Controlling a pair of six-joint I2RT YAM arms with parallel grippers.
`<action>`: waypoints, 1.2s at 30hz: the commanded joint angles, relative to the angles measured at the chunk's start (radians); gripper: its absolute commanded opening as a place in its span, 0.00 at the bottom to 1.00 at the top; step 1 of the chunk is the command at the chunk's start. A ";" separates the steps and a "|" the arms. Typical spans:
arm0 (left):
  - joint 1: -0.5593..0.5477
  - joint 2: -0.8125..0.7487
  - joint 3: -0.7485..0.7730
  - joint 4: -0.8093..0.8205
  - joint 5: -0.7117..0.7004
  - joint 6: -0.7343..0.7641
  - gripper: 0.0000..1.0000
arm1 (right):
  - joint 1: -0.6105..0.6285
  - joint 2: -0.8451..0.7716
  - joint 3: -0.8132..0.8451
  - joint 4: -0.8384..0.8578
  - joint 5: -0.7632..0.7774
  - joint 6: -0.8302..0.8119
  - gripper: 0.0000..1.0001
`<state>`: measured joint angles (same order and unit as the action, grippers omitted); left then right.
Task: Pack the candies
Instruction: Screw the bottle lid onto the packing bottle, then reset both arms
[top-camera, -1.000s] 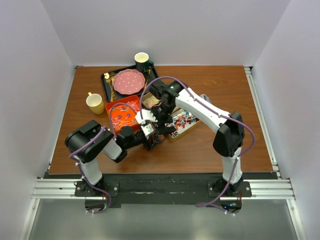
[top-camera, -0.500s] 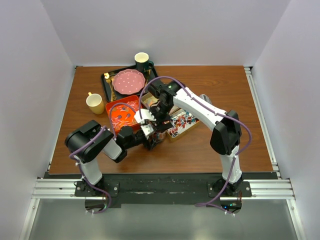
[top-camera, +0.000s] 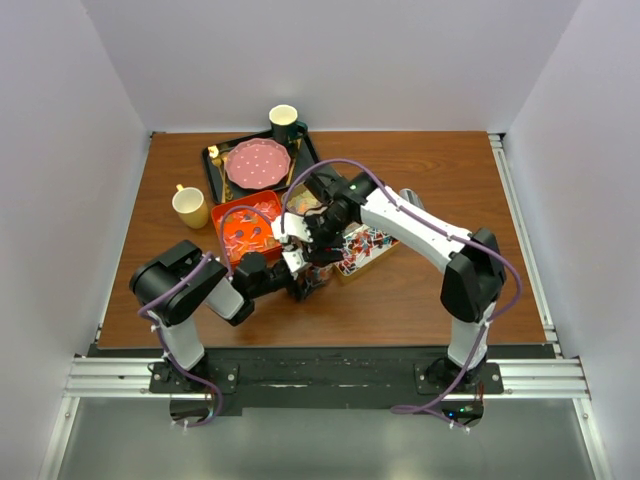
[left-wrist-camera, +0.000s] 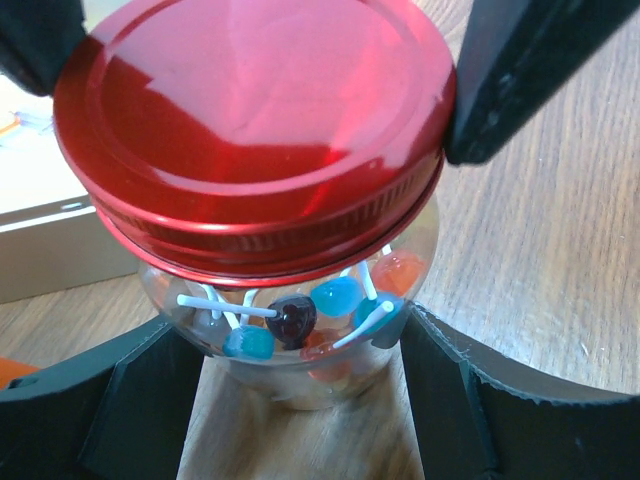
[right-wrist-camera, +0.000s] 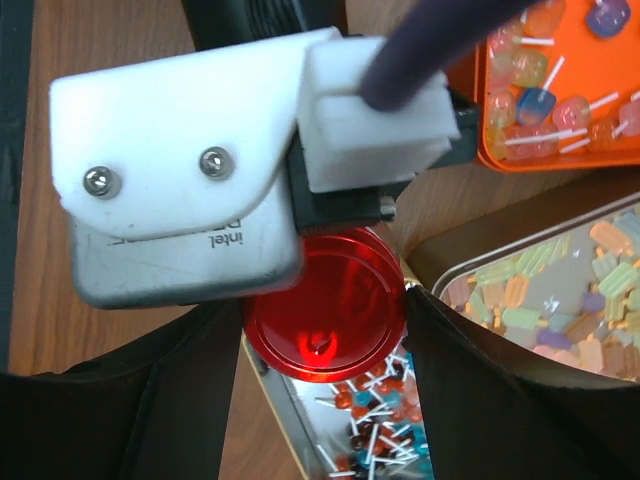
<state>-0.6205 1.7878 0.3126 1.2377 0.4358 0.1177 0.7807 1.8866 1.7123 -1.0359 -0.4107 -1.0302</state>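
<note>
Top view: the left gripper (top-camera: 303, 278) is grasping the clear glass jar (top-camera: 315, 285).

Left wrist: lollipops (left-wrist-camera: 300, 320) are sitting inside, under the round red metal lid (left-wrist-camera: 250, 130).

Right wrist: the right gripper (right-wrist-camera: 325, 320) is straddling that lid, and I cannot tell if it is gripping. Many sweets are lying unpacked in the gold tin (right-wrist-camera: 425, 262).

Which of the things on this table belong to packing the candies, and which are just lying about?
Part of the job:
- candies
- jar holding some of them
- red lid
- orange tray of lollipops
- tin of gummy pieces

Lying about:
- pink plate
- black tray
- yellow cup
- dark mug
</note>
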 joint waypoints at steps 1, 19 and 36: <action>0.010 0.016 0.002 -0.053 -0.025 -0.009 0.00 | -0.003 -0.038 -0.114 0.013 0.124 0.299 0.49; 0.039 -0.112 -0.027 -0.131 0.070 -0.079 1.00 | -0.101 -0.147 -0.042 0.129 0.118 0.617 0.99; 0.168 -0.834 0.189 -1.058 -0.121 0.026 1.00 | -0.271 -0.388 -0.195 0.341 0.513 0.894 0.99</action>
<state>-0.4946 0.9974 0.3660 0.4149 0.4541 0.0803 0.5060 1.5986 1.5887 -0.7940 -0.0925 -0.2276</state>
